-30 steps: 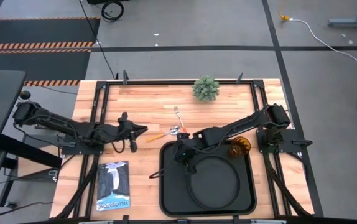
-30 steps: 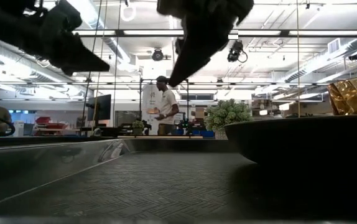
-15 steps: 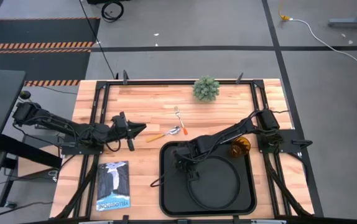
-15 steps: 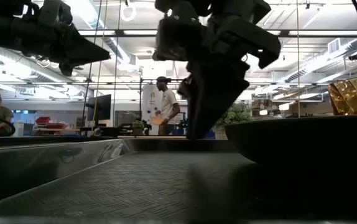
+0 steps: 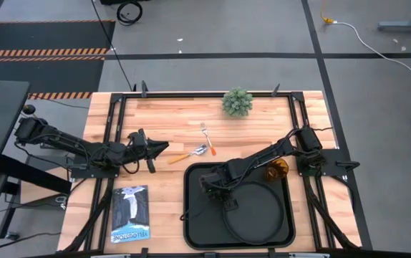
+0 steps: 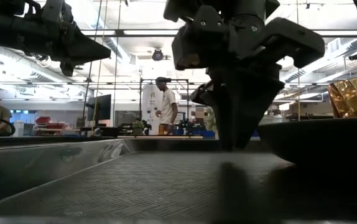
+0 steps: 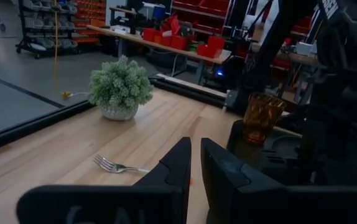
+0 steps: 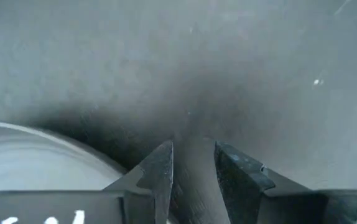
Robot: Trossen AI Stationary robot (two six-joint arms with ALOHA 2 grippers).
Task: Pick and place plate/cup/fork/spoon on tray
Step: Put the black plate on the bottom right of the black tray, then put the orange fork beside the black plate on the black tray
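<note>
Bare bench [image 5: 170, 115] is lying open beyond the tray [image 5: 195, 229], where the right gripper [image 5: 228, 201], fingers slightly apart, is pressing near the plate [image 5: 259, 215] rim; left gripper [image 5: 164, 147] together, waiting.

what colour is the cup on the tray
Amber-orange see-through glass; the cup shows best in the left wrist view.

The desk [image 5: 162, 122] is pale planked wood with a smooth finish. On it the tray [image 6: 104, 186] shows dark, matt plastic with a fine woven texture — its rim slightly glossy. On the tray, the cup [image 7: 262, 117] is amber ribbed glass — translucent and shiny.
</note>
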